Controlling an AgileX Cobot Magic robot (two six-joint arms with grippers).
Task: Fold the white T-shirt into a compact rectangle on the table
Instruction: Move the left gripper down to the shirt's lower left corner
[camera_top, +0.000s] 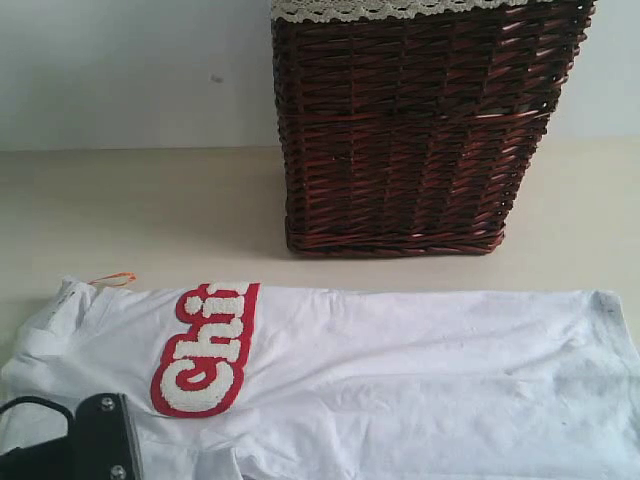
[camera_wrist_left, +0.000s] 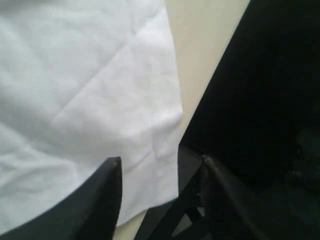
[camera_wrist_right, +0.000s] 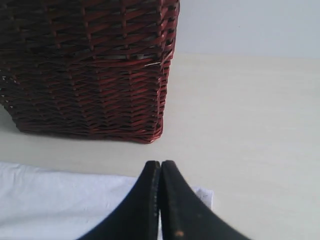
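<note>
The white T-shirt (camera_top: 400, 370) lies spread along the front of the table (camera_top: 150, 210), its red-outlined fuzzy lettering (camera_top: 205, 350) towards the left. My left gripper (camera_wrist_left: 157, 159) is open over a corner of the shirt (camera_wrist_left: 100, 100) near the table's edge. White cloth shows in the gap between its fingers (camera_wrist_left: 107, 195), and nothing is pinched. Its black body (camera_top: 100, 440) shows at the bottom left of the exterior view. My right gripper (camera_wrist_right: 161, 163) is shut, fingertips pressed together, high above the shirt. It is out of sight in the exterior view.
A dark red-brown wicker basket (camera_top: 420, 130) with white lace trim (camera_top: 380, 8) stands behind the shirt, against the pale wall; the right wrist view shows the basket (camera_wrist_right: 85, 70) close ahead. A small orange tag (camera_top: 115, 278) pokes out at the shirt's left end.
</note>
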